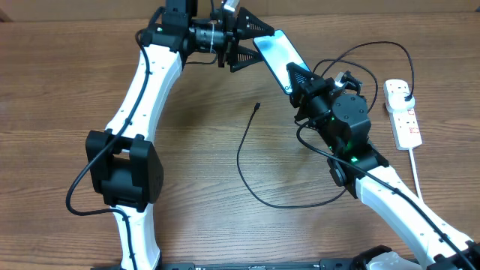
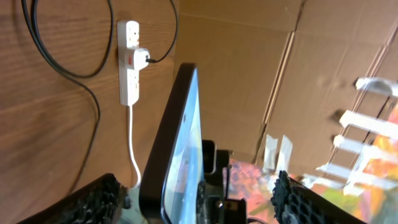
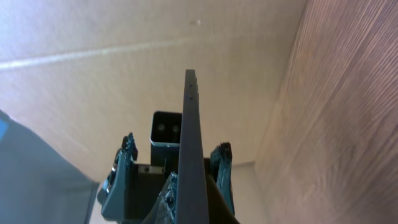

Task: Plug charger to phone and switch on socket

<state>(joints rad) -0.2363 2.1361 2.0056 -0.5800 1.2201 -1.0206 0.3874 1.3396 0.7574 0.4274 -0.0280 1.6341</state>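
Overhead view shows the phone (image 1: 274, 54) lifted at 12 o'clock, clamped by the right gripper (image 1: 295, 75), the left gripper (image 1: 244, 41) spread open around its far end, while the charger (image 1: 238, 154) lies unconnected mid-table, plug already in the socket (image 1: 407, 124) at 3 o'clock; connecting and switching remain.

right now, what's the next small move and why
Probably close the open left gripper on the phone. The right gripper clamps the phone's other end, and the charger tip lies loose on the table, so the right, once free, could fetch it.
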